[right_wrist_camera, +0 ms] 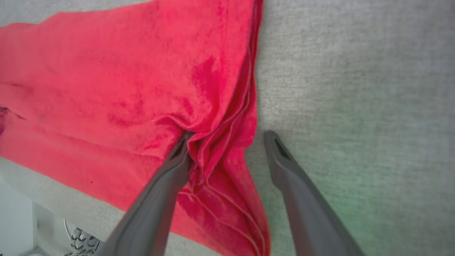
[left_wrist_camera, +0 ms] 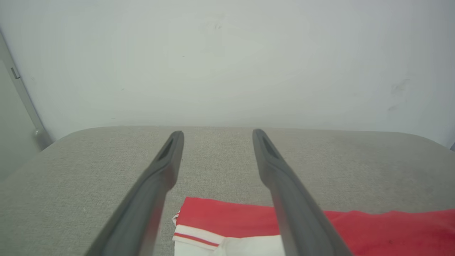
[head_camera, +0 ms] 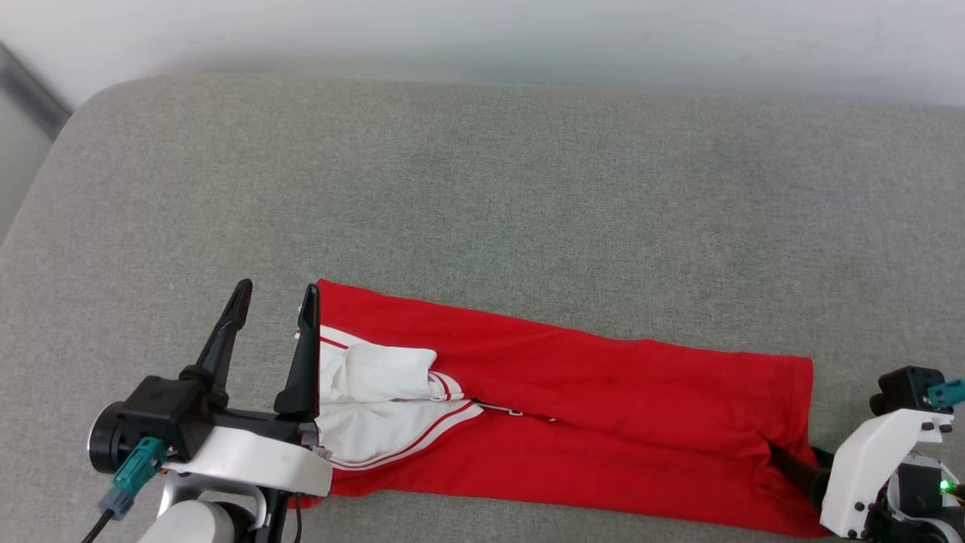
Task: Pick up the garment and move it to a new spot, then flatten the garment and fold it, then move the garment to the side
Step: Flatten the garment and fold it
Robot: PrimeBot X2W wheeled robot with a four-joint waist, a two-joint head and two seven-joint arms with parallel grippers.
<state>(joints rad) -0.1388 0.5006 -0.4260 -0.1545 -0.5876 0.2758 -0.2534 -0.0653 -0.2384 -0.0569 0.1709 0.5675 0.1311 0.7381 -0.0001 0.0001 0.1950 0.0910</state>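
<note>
Red garment (head_camera: pixel 603 392) lies strip-folded, left gripper (head_camera: pixel 277 287) and right gripper (right_wrist_camera: pixel 227 136) gaping wide at its ends, so best pinch every layer.

A fold of the garment (right_wrist_camera: pixel 124 89) hides one right pincer (right_wrist_camera: pixel 227 137) fingertip.

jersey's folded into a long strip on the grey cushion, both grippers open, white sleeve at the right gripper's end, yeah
Not quite. The head view shows the white sleeve at the end by the left gripper, not by the right gripper. The rest holds: the jersey is folded into a long strip on the grey cushion, and both grippers are open.
</note>
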